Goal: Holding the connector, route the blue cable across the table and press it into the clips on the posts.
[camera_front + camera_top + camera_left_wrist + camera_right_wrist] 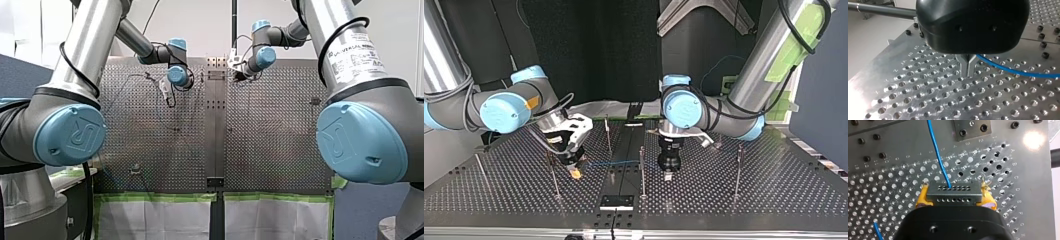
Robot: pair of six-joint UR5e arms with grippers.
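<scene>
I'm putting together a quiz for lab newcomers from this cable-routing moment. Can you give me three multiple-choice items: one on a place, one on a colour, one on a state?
1. Where is the connector? A on the table; B between my right pincer's pads; C clipped to a post.
2. What colour are those pads? A yellow; B green; C red.
3. How is the cable end? A cut loose; B knotted; C plugged into the connector.

B: the right wrist view shows the pads clamping its sides.
A: both pads show yellow.
C: the blue cable runs into a hole in the connector's row.
</scene>
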